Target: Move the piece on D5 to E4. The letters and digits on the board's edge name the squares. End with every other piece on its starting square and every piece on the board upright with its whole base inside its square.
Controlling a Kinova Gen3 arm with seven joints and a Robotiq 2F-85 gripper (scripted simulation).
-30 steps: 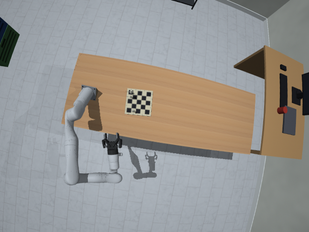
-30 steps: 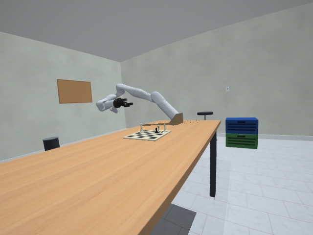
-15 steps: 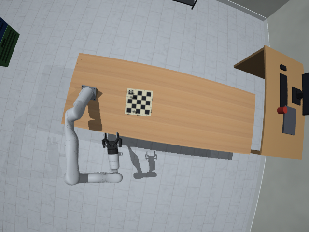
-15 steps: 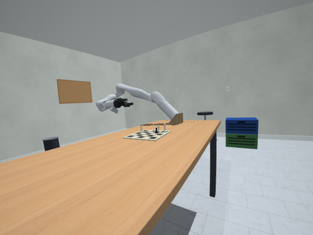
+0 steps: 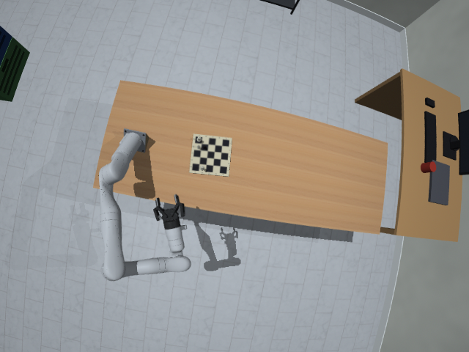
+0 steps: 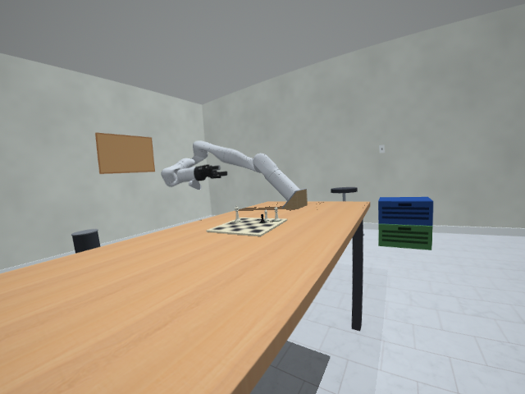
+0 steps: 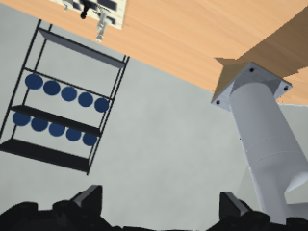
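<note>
A small chessboard (image 5: 210, 154) lies on the long wooden table; it also shows in the exterior view (image 6: 247, 226) and at the top left of the wrist view (image 7: 96, 7). A black piece (image 6: 262, 218) and three white pieces (image 6: 236, 213) (image 6: 266, 213) (image 6: 276, 213) stand upright on it. The edge letters are too small to read, so I cannot tell which piece is on D5. My gripper (image 5: 166, 199) (image 6: 222, 172) is open and empty. It hangs high in the air beyond the table's side edge, far from the board. Its fingertips frame the bottom of the wrist view (image 7: 160, 202).
The arm's base (image 5: 135, 139) is bolted to the table near the board. A wooden desk with a red cup (image 5: 428, 166) stands at the table's far end. Blue and green crates (image 6: 405, 222), a stool (image 6: 344, 190), a black bin (image 6: 85, 239) and a wire rack (image 7: 63, 111) stand around.
</note>
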